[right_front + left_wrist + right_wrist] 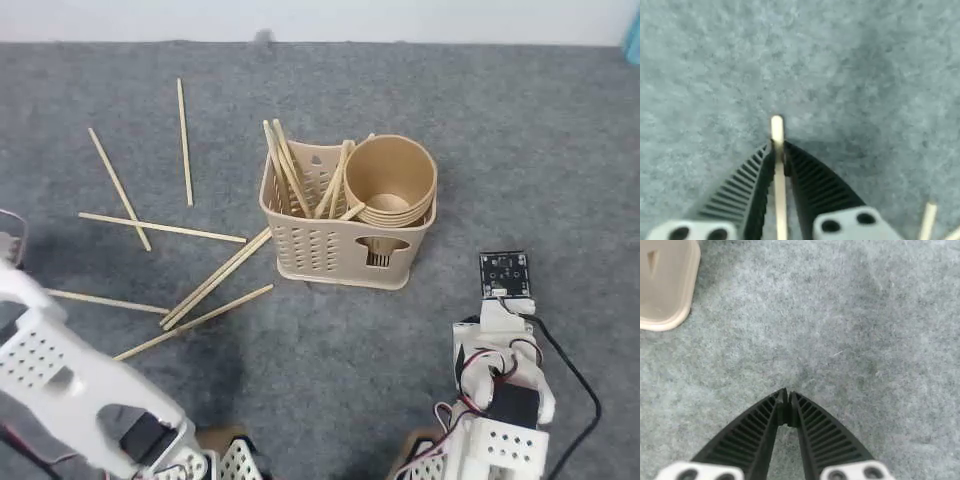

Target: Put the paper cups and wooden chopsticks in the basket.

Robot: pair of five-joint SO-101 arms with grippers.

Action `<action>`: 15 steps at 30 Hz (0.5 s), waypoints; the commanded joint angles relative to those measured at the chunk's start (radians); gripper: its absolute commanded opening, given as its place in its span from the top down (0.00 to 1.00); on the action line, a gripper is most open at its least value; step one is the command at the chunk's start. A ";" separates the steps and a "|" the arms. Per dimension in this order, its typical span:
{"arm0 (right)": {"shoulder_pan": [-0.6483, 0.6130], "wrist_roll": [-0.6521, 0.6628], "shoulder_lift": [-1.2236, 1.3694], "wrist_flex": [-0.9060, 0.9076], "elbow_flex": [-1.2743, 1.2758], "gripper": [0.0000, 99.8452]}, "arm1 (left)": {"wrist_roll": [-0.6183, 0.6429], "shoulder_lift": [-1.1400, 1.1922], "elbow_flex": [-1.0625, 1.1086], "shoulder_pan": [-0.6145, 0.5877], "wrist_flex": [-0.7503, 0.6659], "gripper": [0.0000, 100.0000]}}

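Note:
The beige slotted basket (340, 245) stands mid-carpet and holds stacked paper cups (390, 180) and several wooden chopsticks (285, 165). More chopsticks lie loose on the carpet to its left, among them a long one (160, 228) and a pair (215, 278) touching the basket's corner. My left gripper (777, 147) is shut on one chopstick (776, 127), whose tip pokes out past the fingertips just above the carpet. My right gripper (787, 395) is shut with nothing in it, low over bare carpet a little way from the basket's corner (665, 285).
The left arm (80, 390) covers the front left corner, and the right arm (500, 370) sits front right with its cable trailing. Another chopstick end (929, 220) lies close beside the left gripper. Grey carpet stretches open right of the basket.

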 commanded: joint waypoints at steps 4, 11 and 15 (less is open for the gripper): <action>-0.002 0.012 -0.013 0.012 -0.009 0.99 | 0.009 -0.012 -0.148 -0.012 0.118 0.99; -0.002 0.012 -0.013 0.012 -0.009 0.99 | -0.005 -0.012 -0.361 -0.011 0.351 0.99; -0.002 0.012 -0.013 0.012 -0.009 0.99 | -0.058 -0.014 -0.490 0.008 0.494 0.99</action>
